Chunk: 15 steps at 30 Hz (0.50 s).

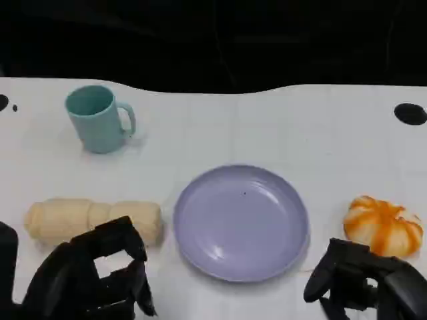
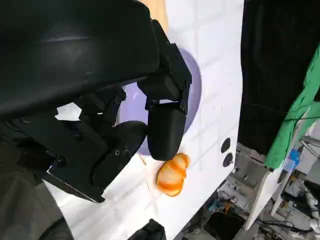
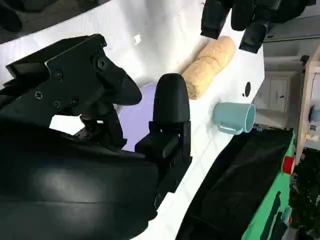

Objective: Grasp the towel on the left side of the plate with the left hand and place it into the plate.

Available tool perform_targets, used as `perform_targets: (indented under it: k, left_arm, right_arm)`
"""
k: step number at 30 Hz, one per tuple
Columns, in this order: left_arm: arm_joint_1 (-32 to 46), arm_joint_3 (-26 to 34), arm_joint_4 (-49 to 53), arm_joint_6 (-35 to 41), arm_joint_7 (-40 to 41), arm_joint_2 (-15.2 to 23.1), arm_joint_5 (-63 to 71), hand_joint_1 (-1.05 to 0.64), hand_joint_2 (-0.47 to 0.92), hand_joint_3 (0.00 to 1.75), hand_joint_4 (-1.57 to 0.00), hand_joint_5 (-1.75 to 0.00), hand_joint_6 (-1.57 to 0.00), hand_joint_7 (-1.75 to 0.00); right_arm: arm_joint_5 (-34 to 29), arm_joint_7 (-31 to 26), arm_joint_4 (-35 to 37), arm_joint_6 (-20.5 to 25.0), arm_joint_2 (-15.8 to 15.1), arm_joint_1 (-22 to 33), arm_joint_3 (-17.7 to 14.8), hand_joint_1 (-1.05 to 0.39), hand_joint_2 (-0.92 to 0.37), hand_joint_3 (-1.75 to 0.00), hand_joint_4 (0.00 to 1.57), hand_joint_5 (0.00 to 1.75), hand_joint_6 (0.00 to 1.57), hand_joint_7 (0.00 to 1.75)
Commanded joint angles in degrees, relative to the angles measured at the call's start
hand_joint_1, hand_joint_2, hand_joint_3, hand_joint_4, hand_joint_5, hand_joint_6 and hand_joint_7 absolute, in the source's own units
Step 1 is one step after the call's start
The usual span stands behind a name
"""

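The rolled towel (image 1: 93, 219) lies left of the plate (image 1: 241, 222), its long axis across the table. The left hand (image 1: 90, 277) hovers just before it, fingers closed, holding nothing.

The plate (image 1: 241, 223) is sitting mid-surface (image 1: 300, 127). The towel (image 1: 93, 220) is lying just left of it, apart from its rim. The mug (image 1: 99, 119) is standing far left, behind the towel. The bread bun is resting right of the plate. The left robot hand (image 1: 93, 277) is hovering near the towel's near side; the right robot hand (image 1: 363, 280) is hanging just before the bread bun.
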Motion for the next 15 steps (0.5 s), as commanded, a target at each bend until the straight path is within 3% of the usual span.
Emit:
perform_targets:
  k: [1, 15]
  left_arm:
    - [-0.31, 0.12, 0.36, -0.17, 0.47, 0.71, 0.36, -0.14, 0.54, 1.35, -0.85, -1.75, -0.69, -1.75]
    - [-0.29, 0.00, 0.30, -0.59, 0.65, 0.63, 0.81, -0.14, 0.53, 1.35, -0.84, -1.75, -0.68, -1.75]
  right_arm:
    - [0.35, -0.01, -0.71, 0.58, -0.23, 0.01, -0.33, -0.03, -0.58, -1.12, 0.71, 1.75, 0.61, 1.48]
    - [0.49, 0.04, -1.31, 1.36, -0.22, -0.04, -0.36, -0.03, -0.59, -1.11, 0.70, 1.75, 0.61, 1.49]
